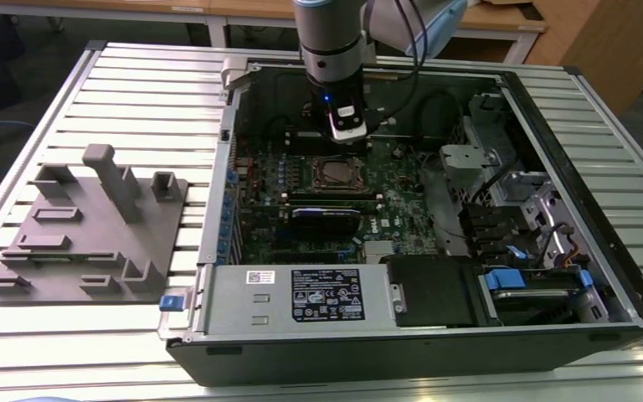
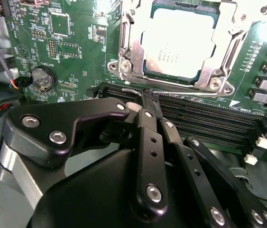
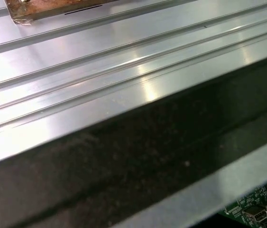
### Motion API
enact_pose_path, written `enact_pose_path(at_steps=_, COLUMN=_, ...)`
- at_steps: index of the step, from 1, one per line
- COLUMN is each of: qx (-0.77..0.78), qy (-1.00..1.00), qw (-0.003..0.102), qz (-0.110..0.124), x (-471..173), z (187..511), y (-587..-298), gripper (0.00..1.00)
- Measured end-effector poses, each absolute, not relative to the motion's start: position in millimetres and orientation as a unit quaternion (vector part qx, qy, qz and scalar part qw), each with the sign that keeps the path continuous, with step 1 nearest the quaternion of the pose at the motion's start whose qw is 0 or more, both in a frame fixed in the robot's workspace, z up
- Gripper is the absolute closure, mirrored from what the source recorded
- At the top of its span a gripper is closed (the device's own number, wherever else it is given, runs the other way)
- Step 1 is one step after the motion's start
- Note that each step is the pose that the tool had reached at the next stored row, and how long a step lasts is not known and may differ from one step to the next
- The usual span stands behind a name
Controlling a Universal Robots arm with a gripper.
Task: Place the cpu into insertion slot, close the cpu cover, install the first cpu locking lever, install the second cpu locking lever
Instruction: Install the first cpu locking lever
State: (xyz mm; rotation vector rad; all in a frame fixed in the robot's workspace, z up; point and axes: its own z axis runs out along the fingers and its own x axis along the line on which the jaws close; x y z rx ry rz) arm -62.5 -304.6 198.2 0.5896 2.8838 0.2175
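Dull silver-grey cpu (image 2: 179, 45), silvery cpu cover (image 2: 129, 50), green circuit board (image 2: 74, 57)

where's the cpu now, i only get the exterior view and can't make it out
observer: In the second wrist view the cpu sits in the slot, silver top up.
operator: anything on top of it
observer: Yes, the cover lies down around its edges.
operator: what's closest to it
observer: The gripper, at the slot's edge beside the memory slots.
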Motion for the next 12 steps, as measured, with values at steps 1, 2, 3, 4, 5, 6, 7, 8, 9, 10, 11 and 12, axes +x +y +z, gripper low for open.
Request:
enact_pose_path(at_steps=1, qx=0.199, qy=0.973, qw=0.095, qz=0.073, x=-62.5, z=198.7, y=-304.7, gripper=0.90)
enact_pose_path(at_steps=2, qx=0.199, qy=0.973, qw=0.095, qz=0.073, x=-62.5, z=199.3, y=-304.7, gripper=0.90)
enact_pose_path(at_steps=3, qx=0.199, qy=0.973, qw=0.095, qz=0.073, x=-62.5, z=199.7, y=-304.6, gripper=0.90)
enact_pose_path(at_steps=4, qx=0.199, qy=0.973, qw=0.095, qz=0.073, x=-62.5, z=199.7, y=-304.6, gripper=0.90)
enact_pose_path(at_steps=5, qx=0.199, qy=0.973, qw=0.095, qz=0.073, x=-62.5, z=199.8, y=-304.6, gripper=0.90)
enact_pose_path(at_steps=6, qx=0.199, qy=0.973, qw=0.095, qz=0.074, x=-62.6, z=199.9, y=-304.7, gripper=0.90)
enact_pose_path(at_steps=7, qx=0.199, qy=0.973, qw=0.095, qz=0.074, x=-62.6, z=199.9, y=-304.7, gripper=0.90)
enact_pose_path(at_steps=8, qx=0.199, qy=0.973, qw=0.095, qz=0.075, x=-62.7, z=199.9, y=-304.6, gripper=0.90)
enact_pose_path(at_steps=9, qx=0.199, qy=0.972, qw=0.096, qz=0.075, x=-62.8, z=199.9, y=-304.6, gripper=0.90)
enact_pose_path(at_steps=10, qx=0.199, qy=0.972, qw=0.096, qz=0.075, x=-63.0, z=199.9, y=-304.6, gripper=0.90)
enact_pose_path(at_steps=11, qx=0.199, qy=0.972, qw=0.097, qz=0.075, x=-63.2, z=199.9, y=-304.7, gripper=0.90)
enact_pose_path(at_steps=12, qx=0.199, qy=0.972, qw=0.097, qz=0.075, x=-63.4, z=199.9, y=-304.6, gripper=0.90)
